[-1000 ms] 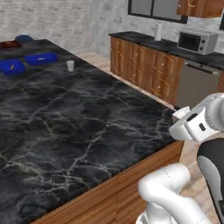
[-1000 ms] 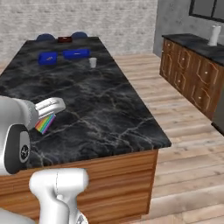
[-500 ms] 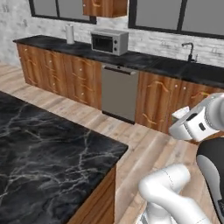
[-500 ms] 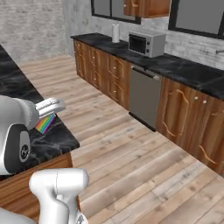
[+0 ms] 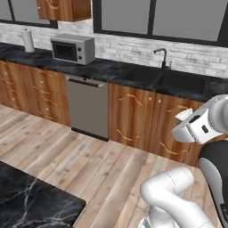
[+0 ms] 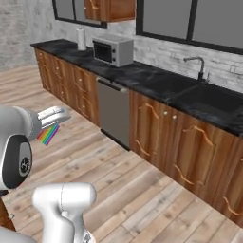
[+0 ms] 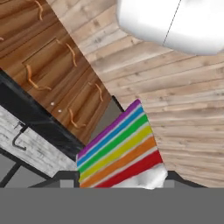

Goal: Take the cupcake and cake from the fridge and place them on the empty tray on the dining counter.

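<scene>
My gripper (image 6: 53, 116) is shut on the cake (image 6: 48, 134), a wedge-shaped slice with rainbow stripes and a white edge. In the hand view the cake (image 7: 119, 148) sits between the two dark fingertips of the gripper (image 7: 120, 177), above the wooden floor. In the left base view the hand (image 5: 185, 116) is at the right, in front of the wall cabinets. A corner of the black marble dining counter (image 5: 31, 202) lies at the lower left. The cupcake, the fridge and the tray are out of view.
A wall-side counter (image 5: 116, 71) runs across the back, with a microwave (image 5: 72, 49), a paper towel roll (image 5: 27, 41) and a sink with a faucet (image 5: 163, 57). A grey dishwasher (image 5: 87, 107) sits among the wooden cabinets. Wooden floor (image 5: 89, 169) lies between.
The whole picture has swung from the dining counter to the wall cabinets, so the base has turned. The cake stays in the gripper, held the same way.
</scene>
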Tool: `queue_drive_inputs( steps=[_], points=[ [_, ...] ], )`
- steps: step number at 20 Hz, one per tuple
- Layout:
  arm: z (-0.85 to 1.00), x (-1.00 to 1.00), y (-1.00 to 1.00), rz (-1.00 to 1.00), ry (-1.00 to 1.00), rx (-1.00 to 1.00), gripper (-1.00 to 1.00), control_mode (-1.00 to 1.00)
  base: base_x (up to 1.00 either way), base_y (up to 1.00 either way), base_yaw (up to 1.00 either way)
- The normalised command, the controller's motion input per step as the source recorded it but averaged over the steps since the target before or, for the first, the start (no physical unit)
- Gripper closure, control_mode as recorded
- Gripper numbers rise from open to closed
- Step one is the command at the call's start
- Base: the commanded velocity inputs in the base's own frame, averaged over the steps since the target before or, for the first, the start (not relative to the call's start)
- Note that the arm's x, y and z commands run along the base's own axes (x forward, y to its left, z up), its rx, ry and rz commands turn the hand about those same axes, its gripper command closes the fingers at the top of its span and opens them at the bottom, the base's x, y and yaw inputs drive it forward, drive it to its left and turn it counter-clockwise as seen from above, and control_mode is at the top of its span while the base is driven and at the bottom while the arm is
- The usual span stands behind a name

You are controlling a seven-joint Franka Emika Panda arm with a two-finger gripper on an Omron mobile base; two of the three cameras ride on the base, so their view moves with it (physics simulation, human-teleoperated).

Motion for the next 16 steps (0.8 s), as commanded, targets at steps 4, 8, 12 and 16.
queue_drive_inputs(
  steps=[4, 8, 12, 16],
  points=[
    [0.00, 0.00, 0.00, 0.00, 0.00, 0.00, 1.00, 1.00, 1.00, -0.34, 0.36],
    [0.00, 0.00, 0.00, 0.00, 0.00, 0.00, 1.00, 1.00, 1.00, 0.00, 0.60],
    [0.00, 0.00, 0.00, 0.00, 0.00, 0.00, 1.00, 1.00, 1.00, 0.02, 0.61],
    [0.00, 0.00, 0.00, 0.00, 0.00, 0.00, 1.00, 1.00, 1.00, 0.00, 0.52]
  ],
)
